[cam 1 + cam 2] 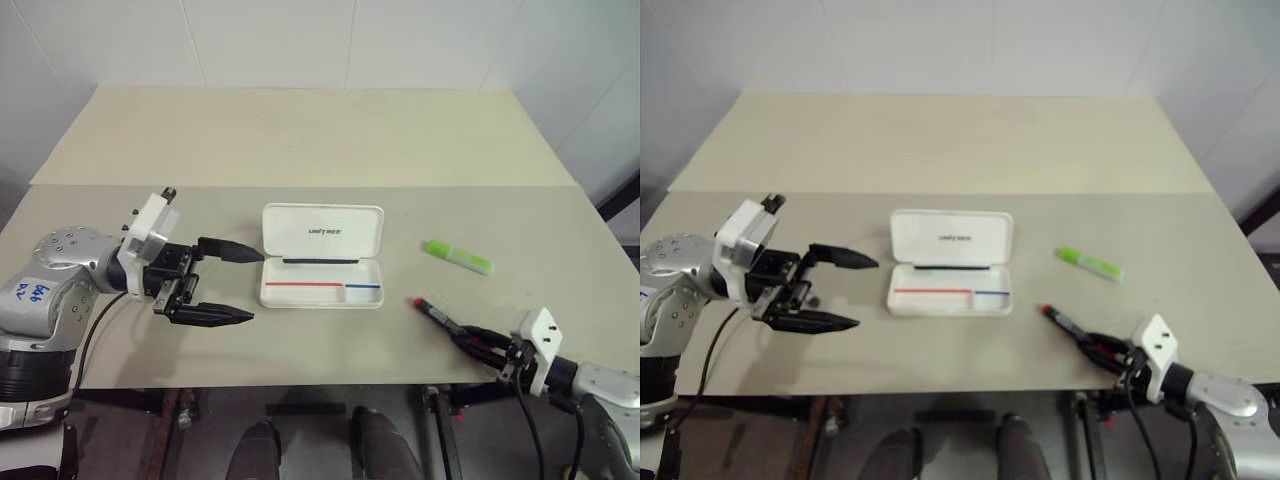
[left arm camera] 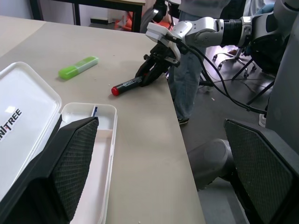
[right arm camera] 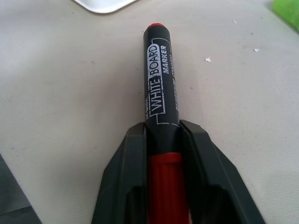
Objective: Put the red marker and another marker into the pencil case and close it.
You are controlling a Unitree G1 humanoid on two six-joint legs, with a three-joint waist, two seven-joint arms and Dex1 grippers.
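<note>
One white hard-shell pencil case (image 1: 322,257) lies open mid-table; one stubby green highlighter (image 1: 458,256) lies toward the right edge. The right gripper (image 3: 162,140) clamps the one slim red marker (image 3: 159,84) near the front edge. The left gripper (image 1: 232,282) has its jaws apart.

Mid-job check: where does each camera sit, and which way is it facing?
Head eyes: look forward and down over the table; both arms show.
Left wrist: looks between the open left gripper across the pencil case toward the right gripper.
Right wrist: looks along fingers shut on the red marker.
Shared: red marker.

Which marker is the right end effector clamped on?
The red marker, black-barrelled, pinched by the right end effector. The green highlighter lies free.
</note>
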